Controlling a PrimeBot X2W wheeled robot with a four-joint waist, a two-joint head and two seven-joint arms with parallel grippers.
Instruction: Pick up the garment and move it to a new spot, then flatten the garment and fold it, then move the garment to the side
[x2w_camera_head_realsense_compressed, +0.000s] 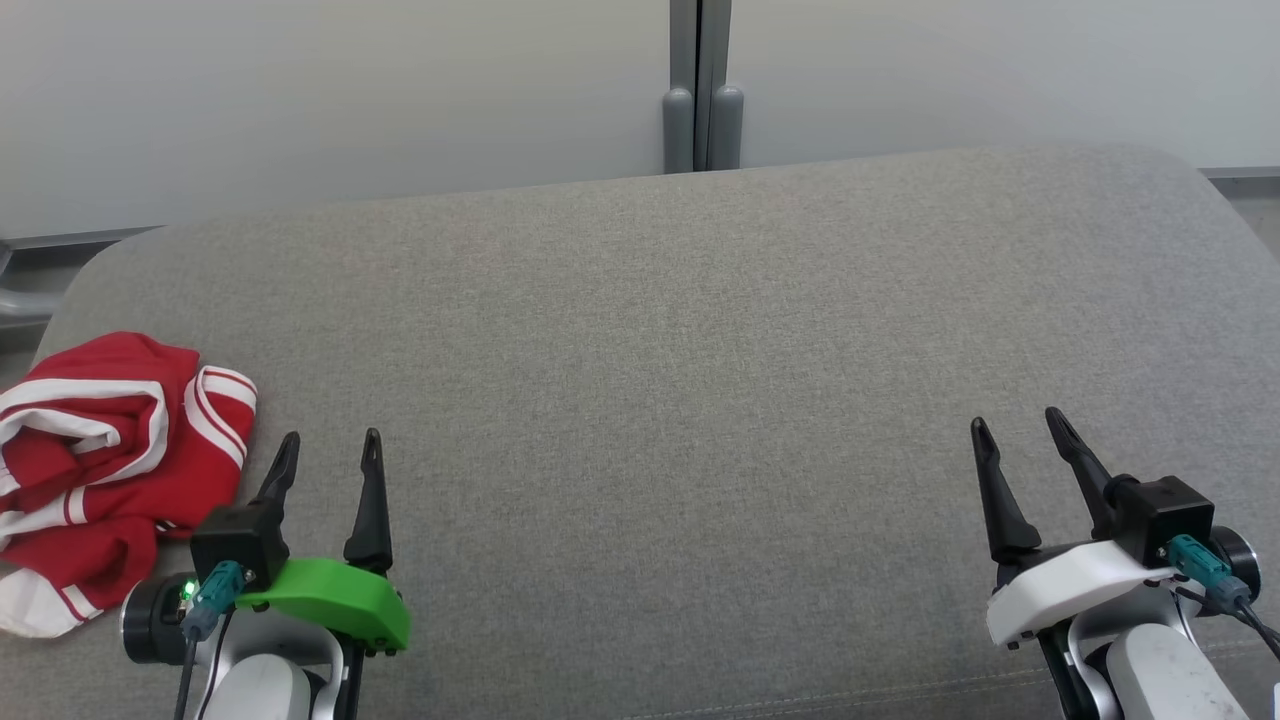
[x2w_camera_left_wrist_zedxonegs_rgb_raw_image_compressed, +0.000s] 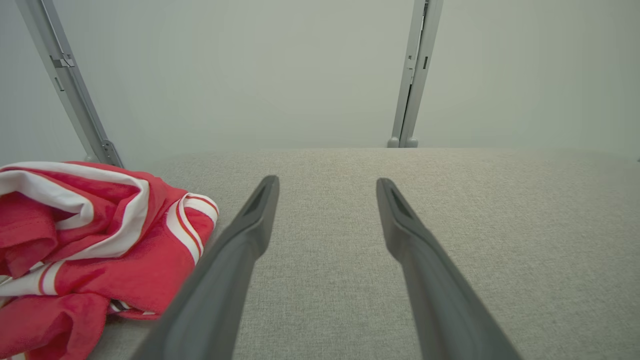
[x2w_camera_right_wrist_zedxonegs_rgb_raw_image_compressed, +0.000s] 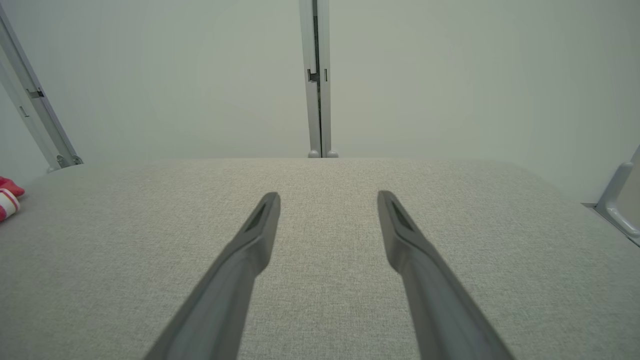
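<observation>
The garment (x2w_camera_head_realsense_compressed: 105, 470) is red with white stripes and lies crumpled at the left edge of the grey cushioned surface (x2w_camera_head_realsense_compressed: 680, 350). In the left wrist view the garment (x2w_camera_left_wrist_zedxonegs_rgb_raw_image_compressed: 85, 245) bunches up just left of the fingers. My left gripper (x2w_camera_head_realsense_compressed: 330, 450) stands open beside it, its left finger close to the cloth but apart from it, with nothing between the fingers (x2w_camera_left_wrist_zedxonegs_rgb_raw_image_compressed: 327, 185). Far off at the lower right, my right gripper (x2w_camera_head_realsense_compressed: 1015, 425) is open and empty over bare fabric (x2w_camera_right_wrist_zedxonegs_rgb_raw_image_compressed: 327, 197). A corner of the garment (x2w_camera_right_wrist_zedxonegs_rgb_raw_image_compressed: 7, 200) peeks in at the left edge of the right wrist view.
A pale wall panel (x2w_camera_head_realsense_compressed: 350, 90) rises behind the surface, with a grey upright post (x2w_camera_head_realsense_compressed: 702, 90) at its middle. The surface's back edge curves down at both corners. A grey bracket (x2w_camera_right_wrist_zedxonegs_rgb_raw_image_compressed: 617, 207) sits off its right side.
</observation>
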